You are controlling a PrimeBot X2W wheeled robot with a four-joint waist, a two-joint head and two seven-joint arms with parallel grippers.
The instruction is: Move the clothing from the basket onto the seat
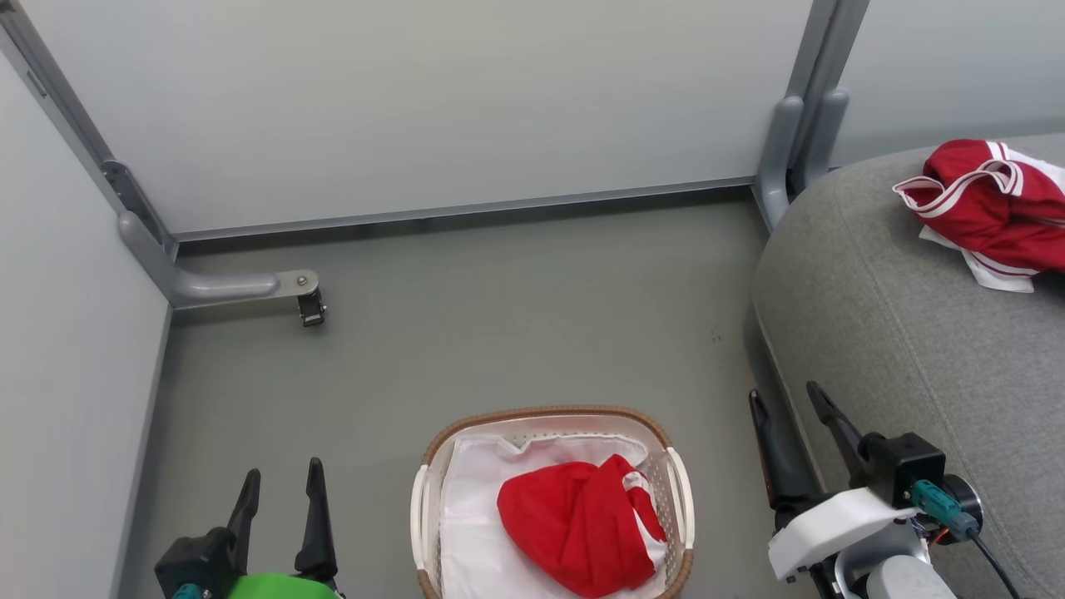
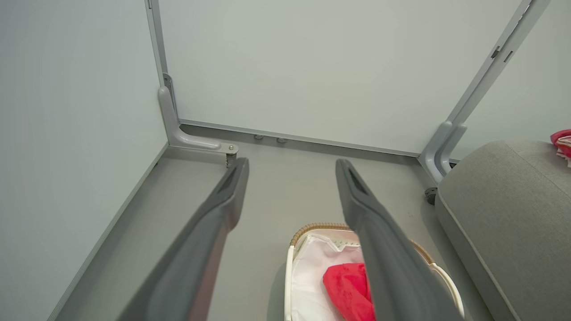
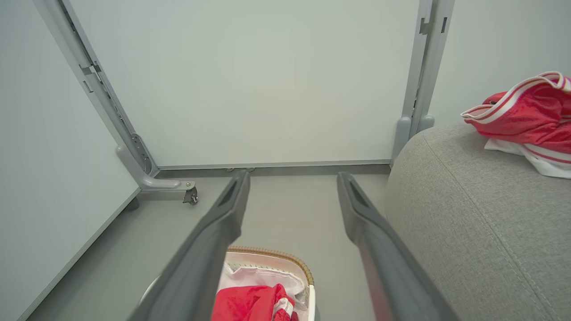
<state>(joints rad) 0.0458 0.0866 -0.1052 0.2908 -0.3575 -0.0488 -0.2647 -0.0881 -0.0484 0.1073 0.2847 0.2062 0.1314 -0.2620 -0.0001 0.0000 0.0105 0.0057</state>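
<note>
Both the left tool (image 1: pixel 283 470) and the right tool (image 1: pixel 782 391) hang spread, empty, either side of the basket (image 1: pixel 541 412).

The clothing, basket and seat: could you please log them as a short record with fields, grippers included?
in basket: red garment, bunched on the white liner inside the basket
on seat: second red garment, crumpled on the seat
left: left gripper open, empty, left of the basket
right: right gripper open, empty, between basket and seat
remaining: one garment not yet moved
</note>
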